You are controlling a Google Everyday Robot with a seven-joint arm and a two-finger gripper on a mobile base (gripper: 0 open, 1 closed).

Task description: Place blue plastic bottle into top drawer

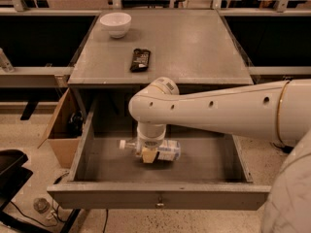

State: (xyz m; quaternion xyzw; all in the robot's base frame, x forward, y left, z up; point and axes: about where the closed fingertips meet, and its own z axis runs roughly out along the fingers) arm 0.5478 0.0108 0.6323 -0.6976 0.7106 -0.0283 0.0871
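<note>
Below the front edge of the matte grey tabletop [194, 47], the top drawer [160, 198] stands pulled well out. It is a wide, deep grey box with a flat front panel and a small metal knob [159, 204] at its middle. On its floor, left of centre, the blue plastic bottle [167, 150] lies on its side, with its white cap pointing left and its pale label showing. The claw [149, 153] hangs straight down from the smooth, rounded white arm [218, 108] and sits right at the bottle's middle; whether it clasps the bottle or stands loose around it cannot be told. Near the tabletop's far left corner sits a round white bowl [115, 23] — nearer the front edge, left of centre, lies a flat dark snack bar [140, 59].
</note>
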